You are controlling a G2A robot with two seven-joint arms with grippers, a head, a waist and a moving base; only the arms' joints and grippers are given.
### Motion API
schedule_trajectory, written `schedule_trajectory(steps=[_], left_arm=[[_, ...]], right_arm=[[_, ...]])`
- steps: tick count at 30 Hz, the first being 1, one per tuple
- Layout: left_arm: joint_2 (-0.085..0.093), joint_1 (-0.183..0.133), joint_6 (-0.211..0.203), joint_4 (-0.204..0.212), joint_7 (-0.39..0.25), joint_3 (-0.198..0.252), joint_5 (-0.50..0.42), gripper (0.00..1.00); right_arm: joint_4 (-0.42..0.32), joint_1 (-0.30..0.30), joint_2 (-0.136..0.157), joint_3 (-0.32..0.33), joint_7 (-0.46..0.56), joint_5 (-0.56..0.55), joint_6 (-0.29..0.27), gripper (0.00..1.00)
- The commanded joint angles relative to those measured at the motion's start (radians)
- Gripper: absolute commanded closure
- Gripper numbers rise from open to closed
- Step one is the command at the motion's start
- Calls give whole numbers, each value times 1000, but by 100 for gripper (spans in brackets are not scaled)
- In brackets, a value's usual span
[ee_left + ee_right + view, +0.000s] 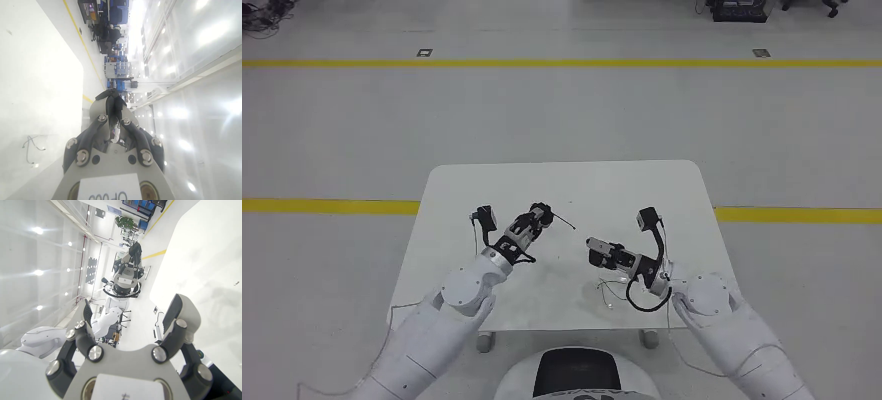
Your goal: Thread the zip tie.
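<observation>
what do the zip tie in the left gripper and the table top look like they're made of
zip tie: thin black strip, probably semi-stiff plastic such as nylon, since it holds itself out unsupported past the left gripper. table top: smooth, plain white with a faint sheen, likely laminate or painted board; the look doesn't say which.

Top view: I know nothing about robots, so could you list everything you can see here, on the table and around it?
zip tie: one, black, clamped in the left end effector, its tail pointing toward the right arm, above the table
thin strands: a few, pale grey, lying loose on the table near the right arm; possibly more ties, too fine to tell
table: one, white, in front of the robot
floor lines: two, yellow, crossing the grey floor beside and beyond the table
left end effector: one, black and grey, shut
right end effector: one, black and grey, open, empty, facing the left one
</observation>
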Motion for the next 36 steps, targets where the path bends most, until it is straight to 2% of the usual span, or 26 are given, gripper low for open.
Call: schedule_trajectory(steps=[1, 2, 4, 10, 12, 14, 16, 21, 25, 27, 33, 36], left_arm=[[-2, 8, -3, -4, -2, -3, -26, 100], [-3, 11, -9, -5, -5, -5, -45, 100], [-3, 8, -27, -7, -13, -5, -20, 100], [-3, 8, -27, -7, -13, -5, -20, 100], [-4, 9, -18, -5, -8, -4, -26, 100], [-7, 13, -2, -5, -11, -6, -69, 100], [-9, 18, 17, -7, -21, -12, -111, 100], [-9, 33, 54, -17, -40, -26, -154, 100], [-9, 46, 60, -25, -47, -34, -166, 100], [-11, 54, 36, -39, -69, -34, -191, 100], [-12, 57, 28, -38, -76, -37, -210, 100], [-13, 54, 43, -35, -59, -29, -181, 100]], right_arm=[[-3, -1, -7, 5, 2, 12, 0, 0], [3, -3, -13, 10, 10, 40, 0, 0], [18, -1, -19, 20, 18, 53, 0, 0], [18, -1, -19, 20, 18, 53, 0, 0], [23, -4, -21, 16, 6, 57, 0, 0], [38, 2, -24, 15, 7, 74, 0, 0], [49, 6, -28, 16, 20, 98, 0, 0], [54, 10, -42, 27, 64, 124, 0, 0], [70, 11, -58, 39, 89, 131, 0, 0], [99, 12, -68, 46, 89, 156, 0, 0], [99, 12, -68, 46, 89, 156, 0, 0], [93, 8, -70, 39, 56, 125, 0, 0]])
